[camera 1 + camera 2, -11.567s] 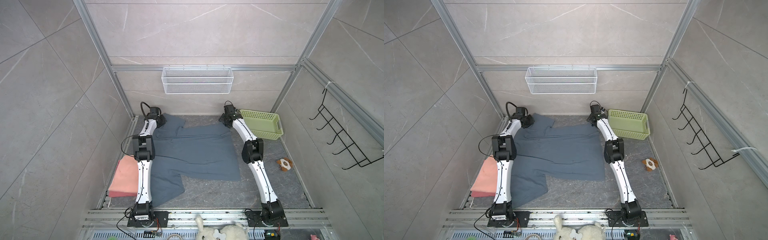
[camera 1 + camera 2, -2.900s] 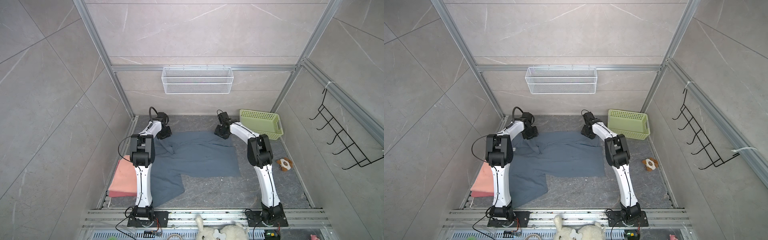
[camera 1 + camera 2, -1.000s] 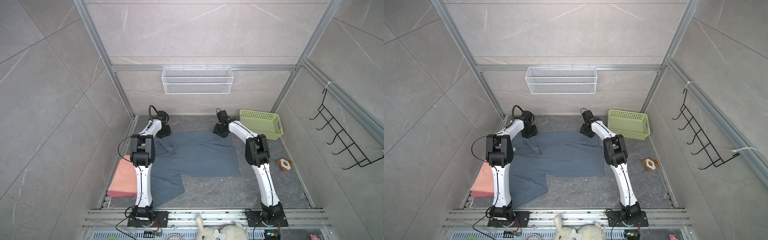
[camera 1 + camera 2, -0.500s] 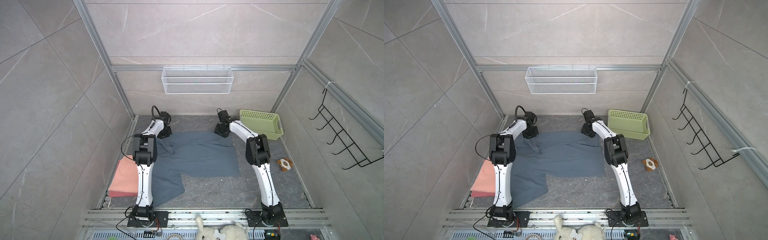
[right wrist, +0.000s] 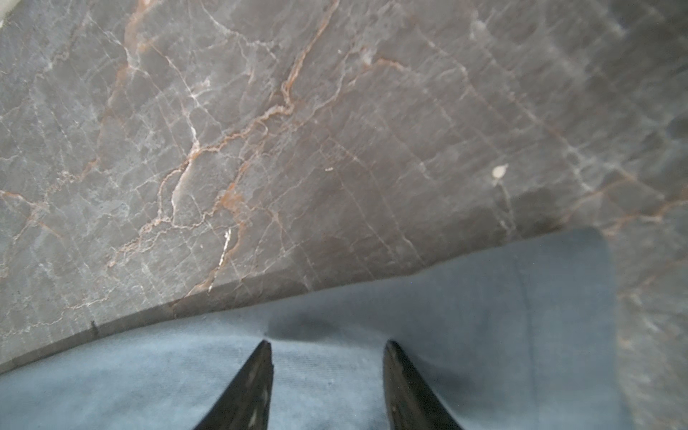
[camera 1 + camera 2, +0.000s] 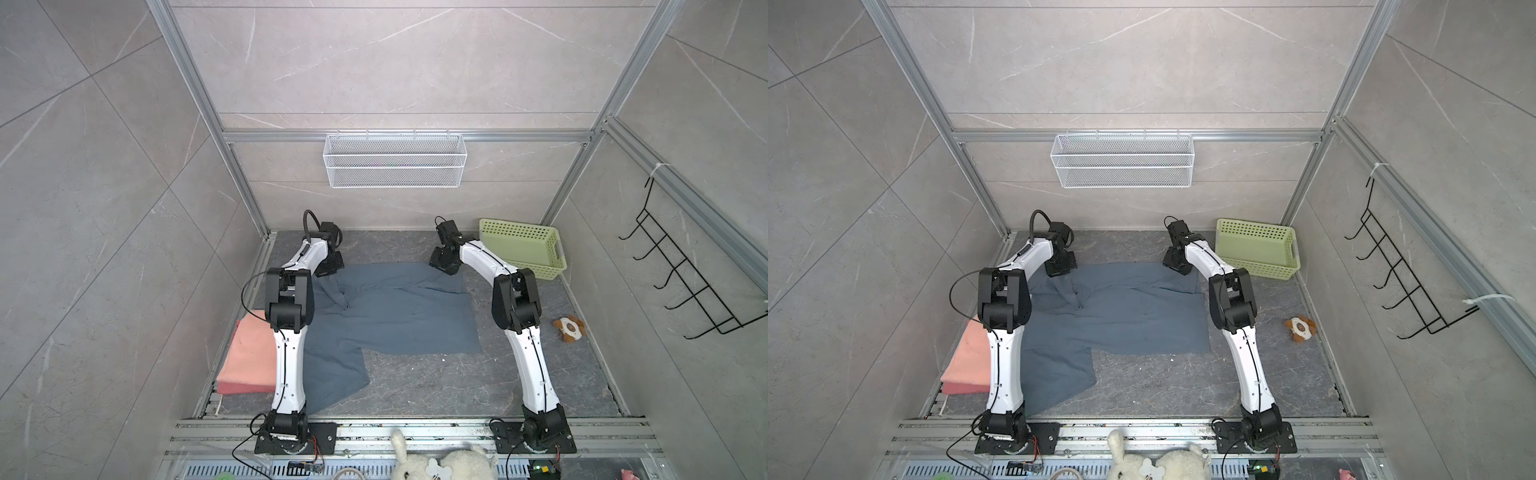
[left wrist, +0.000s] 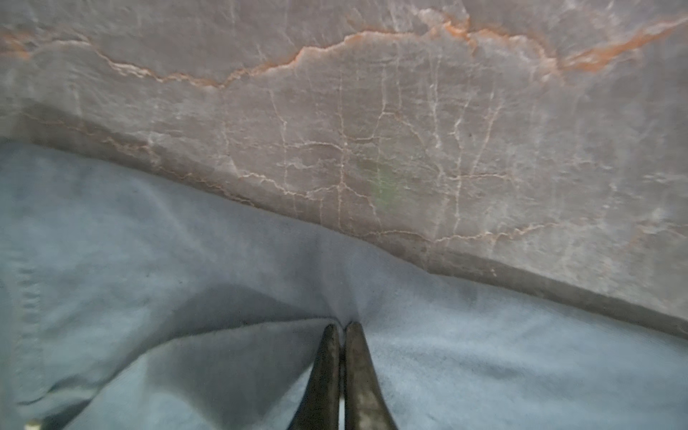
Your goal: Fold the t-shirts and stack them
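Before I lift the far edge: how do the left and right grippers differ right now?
The left gripper is shut, pinching a pucker of the blue-grey t-shirt; the right gripper stands open, its tips over the cloth. Cloth near the left gripper is creased; near the right gripper it is creased too. Both sit at the shirt's far edge.

green basket [image 6: 540,269], plush toy [image 6: 570,328], wire shelf [image 6: 395,167]

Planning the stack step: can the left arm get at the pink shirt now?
Probably not yet: the left gripper is shut on the far edge of the blue shirt. The pink shirt lies uncovered near that arm's base, so after release the way looks free.
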`<state>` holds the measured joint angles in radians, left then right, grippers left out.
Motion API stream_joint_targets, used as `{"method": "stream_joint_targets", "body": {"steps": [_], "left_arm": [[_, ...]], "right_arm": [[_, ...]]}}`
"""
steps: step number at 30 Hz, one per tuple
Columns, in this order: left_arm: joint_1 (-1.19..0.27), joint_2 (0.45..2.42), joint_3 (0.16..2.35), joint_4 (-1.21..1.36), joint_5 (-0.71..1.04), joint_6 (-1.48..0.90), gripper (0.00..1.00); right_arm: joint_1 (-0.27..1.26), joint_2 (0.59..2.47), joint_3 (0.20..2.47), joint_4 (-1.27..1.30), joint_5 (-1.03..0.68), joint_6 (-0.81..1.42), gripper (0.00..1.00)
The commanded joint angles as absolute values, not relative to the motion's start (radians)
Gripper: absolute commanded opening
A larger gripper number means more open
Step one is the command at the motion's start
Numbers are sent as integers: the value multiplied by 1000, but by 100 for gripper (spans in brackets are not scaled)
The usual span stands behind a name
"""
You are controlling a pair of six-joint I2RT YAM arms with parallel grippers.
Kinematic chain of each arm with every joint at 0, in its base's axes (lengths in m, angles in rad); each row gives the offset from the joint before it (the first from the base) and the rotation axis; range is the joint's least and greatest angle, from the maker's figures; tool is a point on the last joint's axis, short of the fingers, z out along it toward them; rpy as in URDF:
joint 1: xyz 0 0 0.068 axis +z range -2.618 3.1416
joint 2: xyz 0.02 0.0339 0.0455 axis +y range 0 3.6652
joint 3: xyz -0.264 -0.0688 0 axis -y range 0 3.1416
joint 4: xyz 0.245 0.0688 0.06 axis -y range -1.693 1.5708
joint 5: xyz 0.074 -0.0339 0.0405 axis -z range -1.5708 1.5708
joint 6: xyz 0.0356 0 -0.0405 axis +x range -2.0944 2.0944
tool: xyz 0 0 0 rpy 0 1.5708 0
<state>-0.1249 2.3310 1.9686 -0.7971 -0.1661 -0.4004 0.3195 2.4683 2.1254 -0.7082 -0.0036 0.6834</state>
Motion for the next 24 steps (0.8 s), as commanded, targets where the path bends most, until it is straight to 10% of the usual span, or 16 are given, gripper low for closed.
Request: {"method": "stream_joint_targets", "body": {"steps": [1, 24], "left_arm": [[-125, 2206, 1965, -827, -177, -398, 0], [-86, 2202, 1856, -770, -25, -447, 13]], "right_arm": [[315, 2499, 2113, -749, 9, 670, 50], [307, 2513, 2100, -745, -6, 666, 50]]}}
